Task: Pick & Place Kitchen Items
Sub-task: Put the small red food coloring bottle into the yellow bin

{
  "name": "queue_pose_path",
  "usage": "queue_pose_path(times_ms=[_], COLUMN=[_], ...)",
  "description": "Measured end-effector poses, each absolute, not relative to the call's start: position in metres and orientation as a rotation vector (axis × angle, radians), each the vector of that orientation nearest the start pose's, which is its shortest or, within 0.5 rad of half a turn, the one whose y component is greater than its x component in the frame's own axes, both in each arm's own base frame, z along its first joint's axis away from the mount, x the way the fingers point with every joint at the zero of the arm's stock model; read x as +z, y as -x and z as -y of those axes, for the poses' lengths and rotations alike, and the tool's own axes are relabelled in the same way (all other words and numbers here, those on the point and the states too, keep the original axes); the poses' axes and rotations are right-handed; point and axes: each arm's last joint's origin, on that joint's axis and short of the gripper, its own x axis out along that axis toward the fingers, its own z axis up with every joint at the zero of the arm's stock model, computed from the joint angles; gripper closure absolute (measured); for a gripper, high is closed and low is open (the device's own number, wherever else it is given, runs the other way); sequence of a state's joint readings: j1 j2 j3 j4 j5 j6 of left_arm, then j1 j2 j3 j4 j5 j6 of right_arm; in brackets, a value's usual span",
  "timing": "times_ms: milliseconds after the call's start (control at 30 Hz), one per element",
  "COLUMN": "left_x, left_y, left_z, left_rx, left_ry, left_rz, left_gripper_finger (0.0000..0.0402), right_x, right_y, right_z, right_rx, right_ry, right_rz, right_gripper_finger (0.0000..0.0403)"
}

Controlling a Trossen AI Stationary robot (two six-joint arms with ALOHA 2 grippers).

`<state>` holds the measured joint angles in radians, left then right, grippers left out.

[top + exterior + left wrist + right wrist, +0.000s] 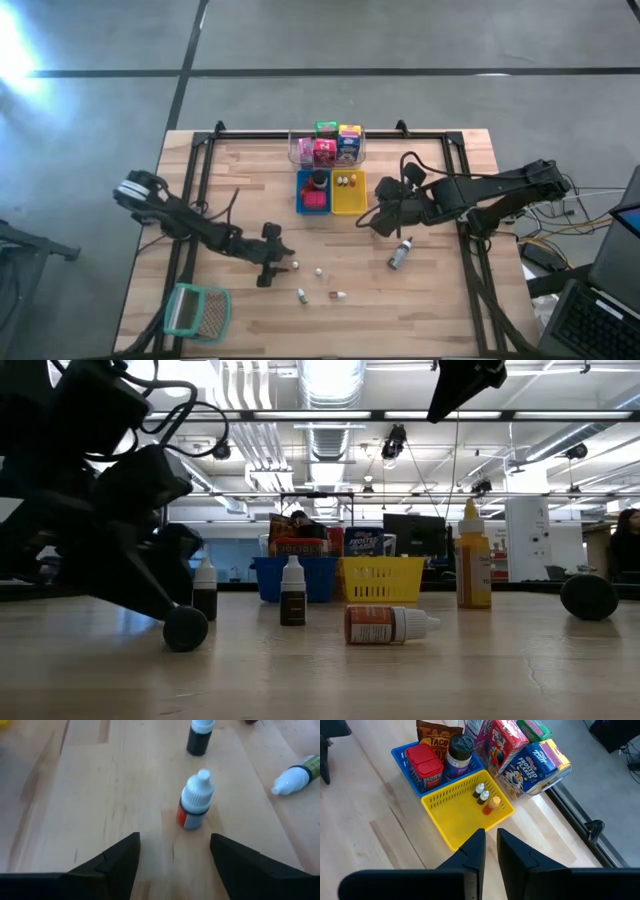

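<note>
My left gripper is low over the table left of centre, open, its fingers apart with nothing between them. Just beyond it stands a small dropper bottle with a white cap and a red label. A dark dropper bottle stands farther on, and a green-labelled one lies on its side. Another small bottle lies on the table toward the near edge. My right gripper hangs high over the table, to the right of the yellow tray, shut and holding nothing.
The blue tray holds a red can and a dark jar. The yellow tray holds small bottles. A clear tub of boxes stands behind them. A grey bottle lies at the right, a teal-rimmed basket near left.
</note>
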<state>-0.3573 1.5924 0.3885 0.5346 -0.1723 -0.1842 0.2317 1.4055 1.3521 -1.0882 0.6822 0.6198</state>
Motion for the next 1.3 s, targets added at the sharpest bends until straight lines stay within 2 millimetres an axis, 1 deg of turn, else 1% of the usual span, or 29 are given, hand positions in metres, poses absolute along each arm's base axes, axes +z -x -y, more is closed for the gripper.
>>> queue_pose_path(times_ms=[167,267,567,733,967,1167,1300], left_x=[0.097,0.096,0.096,0.099,0.100,0.100,0.102], left_y=[-0.239,-0.242,-0.244,-0.248,-0.249,-0.250,-0.251], left_z=[0.084,0.085,0.087,0.090,0.091,0.091,0.091], left_rx=[-0.131,-0.141,-0.171,-0.198,-0.210,-0.207,-0.204], left_ry=[-0.010,-0.006,0.003,-0.008,-0.013,-0.013,-0.012], left_rz=[-0.664,-0.637,-0.615,-0.608,-0.608,-0.605,-0.599], left_gripper_finger=[0.0156,0.0161,0.0177,0.0204,0.0254,0.0294,0.0308], right_x=[0.329,0.329,0.330,0.330,0.330,0.331,0.333], right_y=[-0.259,-0.259,-0.258,-0.258,-0.258,-0.260,-0.265], right_z=[-0.042,-0.042,-0.042,-0.041,-0.041,-0.041,-0.043], right_rx=[-0.686,-0.684,-0.680,-0.710,-0.714,-0.713,-0.697], right_ry=[-0.046,-0.040,-0.026,0.002,0.005,-0.007,-0.044], right_rz=[-0.851,-0.853,-0.853,-0.833,-0.831,-0.816,-0.772], right_gripper_finger=[0.0351,0.0344,0.0324,0.0318,0.0314,0.0335,0.0351])
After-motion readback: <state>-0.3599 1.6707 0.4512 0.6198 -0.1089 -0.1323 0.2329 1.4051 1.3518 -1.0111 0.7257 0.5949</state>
